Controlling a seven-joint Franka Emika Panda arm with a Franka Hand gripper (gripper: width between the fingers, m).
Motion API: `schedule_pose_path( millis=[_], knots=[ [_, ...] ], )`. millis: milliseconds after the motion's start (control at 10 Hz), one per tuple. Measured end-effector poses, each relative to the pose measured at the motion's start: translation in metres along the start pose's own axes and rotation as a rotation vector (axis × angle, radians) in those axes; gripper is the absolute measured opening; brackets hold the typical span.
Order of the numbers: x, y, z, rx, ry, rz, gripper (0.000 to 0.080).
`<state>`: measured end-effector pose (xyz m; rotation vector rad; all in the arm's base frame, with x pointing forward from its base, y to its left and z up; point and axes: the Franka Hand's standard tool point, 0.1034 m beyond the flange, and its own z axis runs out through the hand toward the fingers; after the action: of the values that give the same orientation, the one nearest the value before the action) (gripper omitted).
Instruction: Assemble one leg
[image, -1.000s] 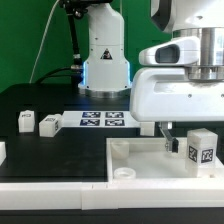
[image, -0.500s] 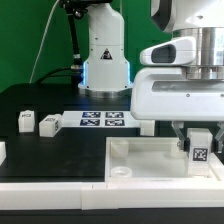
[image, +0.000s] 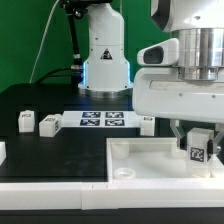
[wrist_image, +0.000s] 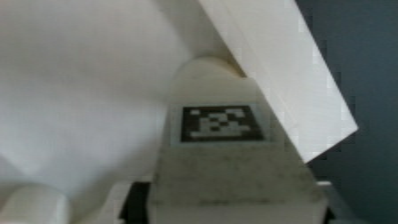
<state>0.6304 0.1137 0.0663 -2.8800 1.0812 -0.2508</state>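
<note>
Hand (image: 197, 150) grips leg (image: 198, 147) over white tray (image: 140, 155)

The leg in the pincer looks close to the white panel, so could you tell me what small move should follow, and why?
Probably a further turn: the pincer grips the leg just above the white panel, with one corner visible beyond the leg's tip.

A black table (image: 60, 100) stands before a green wall (image: 25, 30).
</note>
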Motion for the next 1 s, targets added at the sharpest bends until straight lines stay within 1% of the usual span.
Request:
schedule_pose_path(
  millis=[400,600,700,800,1000],
  knots=[
    [-0.0003,0.0029,0.0004,-0.004,-0.012,0.338,0.0291],
    [-0.0012,0.0047,0.0002,-0.008,-0.032,0.602,0.0294],
    [-0.0023,0.0049,0.0002,-0.019,-0.037,0.700,0.0294],
    [-0.0029,0.0055,0.0004,-0.021,-0.044,0.836,0.0294],
    [-0.0040,0.0054,0.0003,-0.019,-0.059,0.968,0.0294]
  ],
)
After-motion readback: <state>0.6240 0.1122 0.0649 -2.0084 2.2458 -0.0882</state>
